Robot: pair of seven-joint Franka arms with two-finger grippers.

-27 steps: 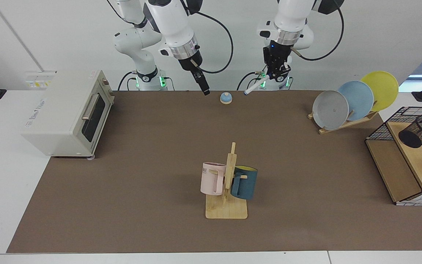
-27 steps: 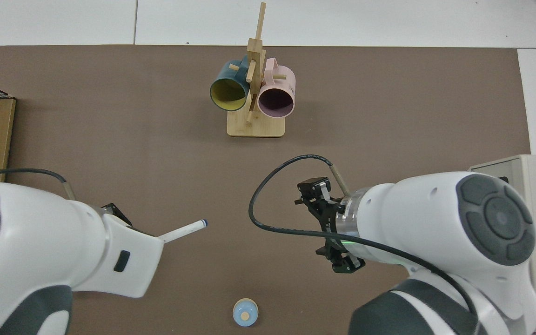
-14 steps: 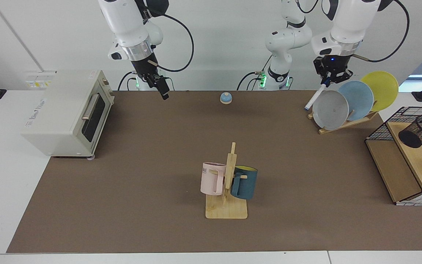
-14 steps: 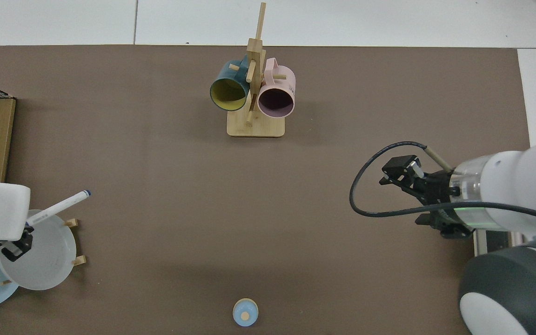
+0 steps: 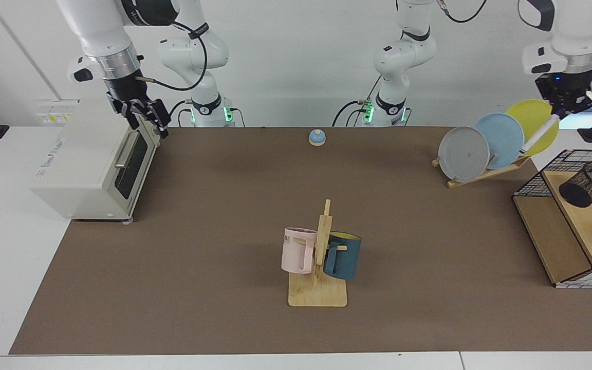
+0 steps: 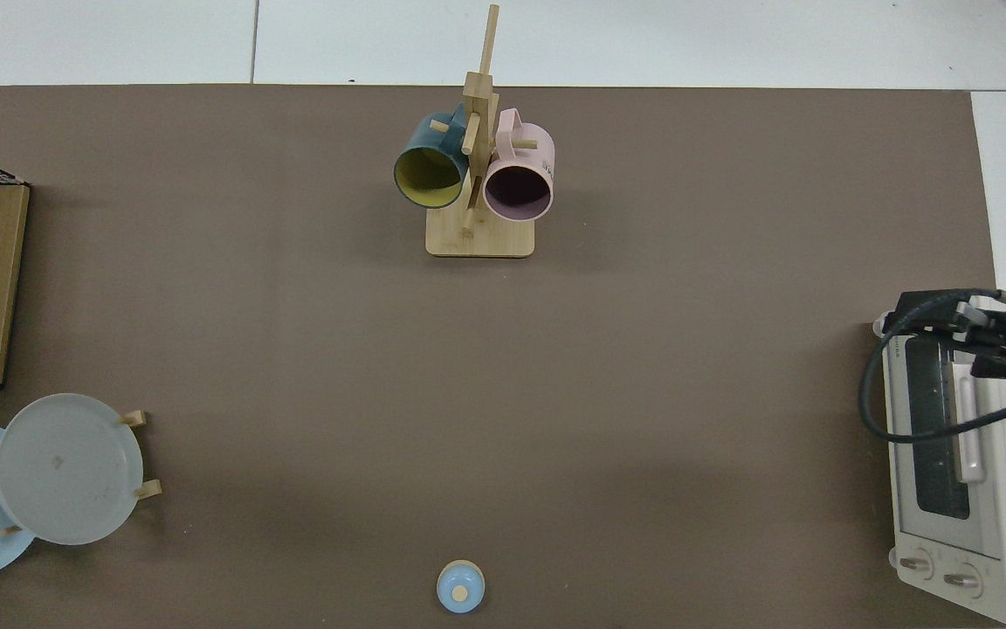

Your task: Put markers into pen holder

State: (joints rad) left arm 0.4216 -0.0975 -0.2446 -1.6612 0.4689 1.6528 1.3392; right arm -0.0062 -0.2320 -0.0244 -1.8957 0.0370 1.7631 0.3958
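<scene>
While the left gripper [image 5: 567, 105] hangs high above the yellow plate [image 5: 532, 123], its jaws are closed on the upper end of the marker [image 5: 537, 135], which slants down across that plate; the pen holder [image 5: 590, 184] stands upright on the wooden shelf [image 5: 591, 226] of the wire basket [image 5: 532, 182], well apart from the marker. Over the toaster oven [image 5: 85, 159], the right gripper [image 5: 147, 117] hovers with jaws parted, holding nothing; in the top view only this gripper [image 6: 966, 328] shows.

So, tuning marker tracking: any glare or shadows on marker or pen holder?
Facing view: no glare on the marker, held by the left end effector before the yellow plate; pen holder likewise; right end effector at the toaster oven. Top view: marker, holder unseen.
</scene>
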